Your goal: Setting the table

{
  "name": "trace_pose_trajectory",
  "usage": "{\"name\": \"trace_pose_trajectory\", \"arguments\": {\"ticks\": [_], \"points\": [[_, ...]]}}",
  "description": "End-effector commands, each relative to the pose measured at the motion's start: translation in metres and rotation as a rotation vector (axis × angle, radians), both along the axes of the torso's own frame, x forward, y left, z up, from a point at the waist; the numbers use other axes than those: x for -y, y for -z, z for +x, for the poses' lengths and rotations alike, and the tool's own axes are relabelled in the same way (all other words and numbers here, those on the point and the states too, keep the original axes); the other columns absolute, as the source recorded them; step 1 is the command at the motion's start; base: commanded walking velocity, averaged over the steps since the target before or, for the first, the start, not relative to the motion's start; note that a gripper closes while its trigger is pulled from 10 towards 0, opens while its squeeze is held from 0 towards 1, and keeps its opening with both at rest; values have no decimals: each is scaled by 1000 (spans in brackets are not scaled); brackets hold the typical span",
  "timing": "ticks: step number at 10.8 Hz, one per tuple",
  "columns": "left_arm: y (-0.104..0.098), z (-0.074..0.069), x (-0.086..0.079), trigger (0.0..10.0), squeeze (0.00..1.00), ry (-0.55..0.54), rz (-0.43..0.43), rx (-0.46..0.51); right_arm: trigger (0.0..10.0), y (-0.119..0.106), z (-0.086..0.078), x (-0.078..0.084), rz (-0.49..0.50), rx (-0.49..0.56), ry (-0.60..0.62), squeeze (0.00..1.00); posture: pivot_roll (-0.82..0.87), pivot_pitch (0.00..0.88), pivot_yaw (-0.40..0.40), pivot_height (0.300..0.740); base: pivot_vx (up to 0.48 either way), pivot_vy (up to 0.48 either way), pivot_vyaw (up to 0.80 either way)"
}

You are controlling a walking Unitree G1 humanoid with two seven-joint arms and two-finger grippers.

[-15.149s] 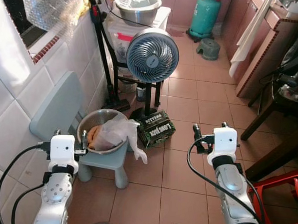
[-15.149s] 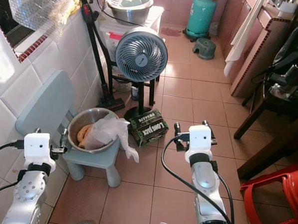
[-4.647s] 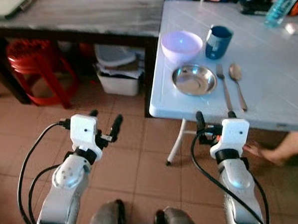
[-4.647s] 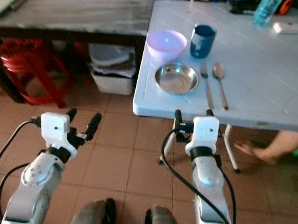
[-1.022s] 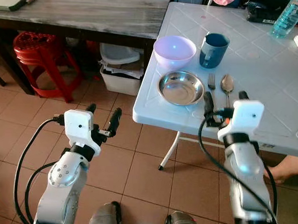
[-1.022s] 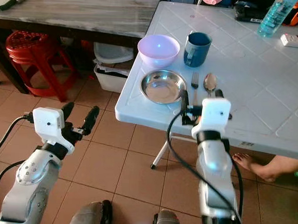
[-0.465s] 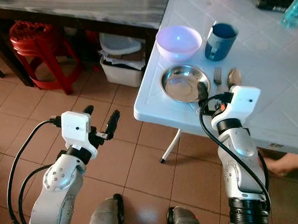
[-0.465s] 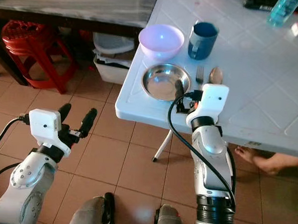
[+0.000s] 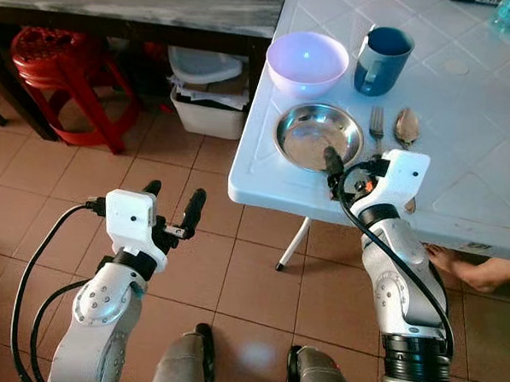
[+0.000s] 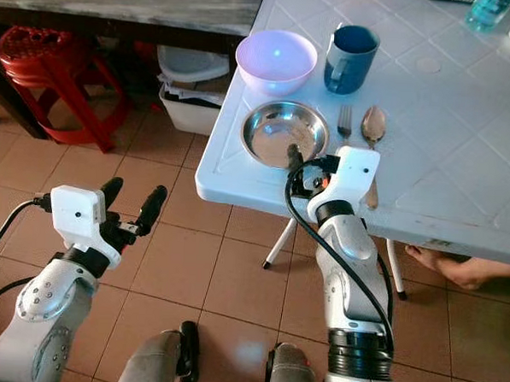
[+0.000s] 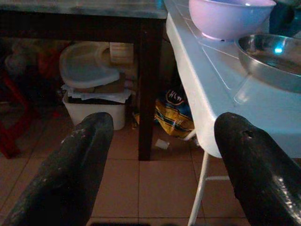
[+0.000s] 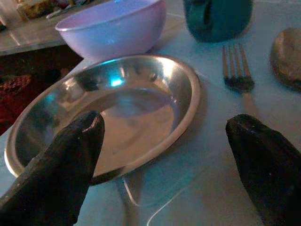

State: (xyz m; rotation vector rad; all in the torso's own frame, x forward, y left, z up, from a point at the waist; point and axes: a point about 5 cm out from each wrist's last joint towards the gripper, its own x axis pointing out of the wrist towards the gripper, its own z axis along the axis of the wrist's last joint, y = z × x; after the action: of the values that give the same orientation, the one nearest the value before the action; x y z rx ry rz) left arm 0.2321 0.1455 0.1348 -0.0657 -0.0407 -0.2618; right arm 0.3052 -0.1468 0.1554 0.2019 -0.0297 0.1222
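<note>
I hold the right gripper (image 9: pixel 352 169), fingers apart, at the near rim of the plate (image 9: pixel 313 136) to grasp it; left gripper (image 9: pixel 170 209) idles open, off the table (image 9: pixel 482 109)

Silver arms, white wrists, black cables

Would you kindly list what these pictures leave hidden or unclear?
- Fork and spoon handles: eye views, behind the right gripper.
- Plastic tub's contents: eye views, under the dark table.
- Person's foot: cut off by the white table.
</note>
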Motion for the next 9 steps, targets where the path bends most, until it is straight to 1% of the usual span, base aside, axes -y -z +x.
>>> {"name": "trace_pose_trajectory", "arguments": {"ticks": [1,3,4,5,6,8,9], "points": [[1,-3,0,10000,0,4,12,-12,10000,-2,0,-4,15,-2,-20,0,-13,263,68,740,0,0,0],[2,-5,1,10000,0,34,26,-19,10000,0,1,-13,73,-35,-65,0,-13,267,66,740,0,0,0],[2,-5,0,10000,0,36,29,-20,6275,0,1,-15,108,-40,-80,0,-13,266,69,740,0,0,0],[2,-6,0,10000,0,38,30,-21,3647,-1,1,-16,133,-44,-84,0,-13,265,70,740,0,0,0],[3,-6,1,10000,0,44,31,-21,0,-3,2,-17,177,-52,-83,0,-14,263,71,740,0,0,0],[2,-6,3,10000,0,60,32,-21,0,-2,4,-13,240,-82,-57,0,-15,262,73,740,0,0,0],[3,-6,3,10000,0,67,32,-23,0,4,4,-7,288,-122,-13,0,-16,261,70,740,0,0,0]]}}
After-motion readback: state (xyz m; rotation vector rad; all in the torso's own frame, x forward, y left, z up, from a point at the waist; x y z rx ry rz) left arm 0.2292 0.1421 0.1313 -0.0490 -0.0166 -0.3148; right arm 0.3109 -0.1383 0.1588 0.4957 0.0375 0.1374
